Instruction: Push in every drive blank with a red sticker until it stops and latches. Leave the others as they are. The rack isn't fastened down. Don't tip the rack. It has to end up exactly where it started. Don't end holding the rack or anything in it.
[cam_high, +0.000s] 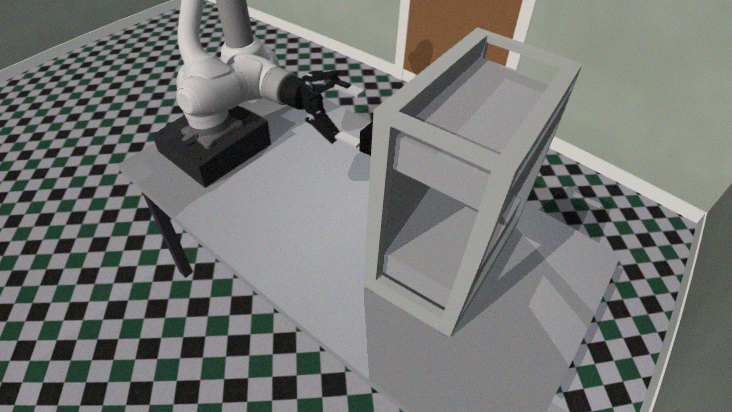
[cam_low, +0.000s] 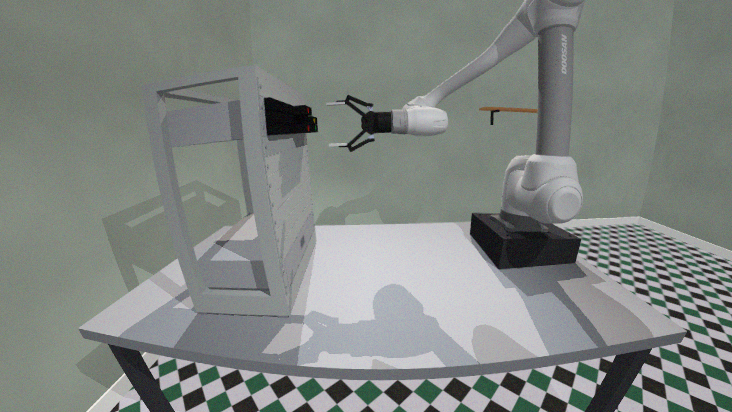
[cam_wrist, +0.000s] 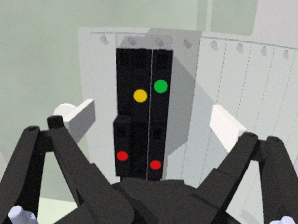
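The grey open-frame rack (cam_low: 230, 194) stands upright on the table's left part, and shows from behind in the top view (cam_high: 461, 189). Black drive blanks (cam_low: 288, 118) stick out of its front face near the top. In the wrist view, two blanks carry red stickers (cam_wrist: 123, 156) (cam_wrist: 154, 164) and stick out further than the other two. Those carry a yellow sticker (cam_wrist: 140, 95) and a green sticker (cam_wrist: 160, 86). My gripper (cam_low: 332, 124) is open and empty. It points at the blanks level with them, a short gap away, and touches nothing. It also shows in the wrist view (cam_wrist: 148, 119).
The arm's black base block (cam_low: 525, 240) sits at the table's right end. A small wooden shelf (cam_low: 507, 110) hangs on the far wall behind the arm. A brown door (cam_high: 461, 25) stands behind the rack.
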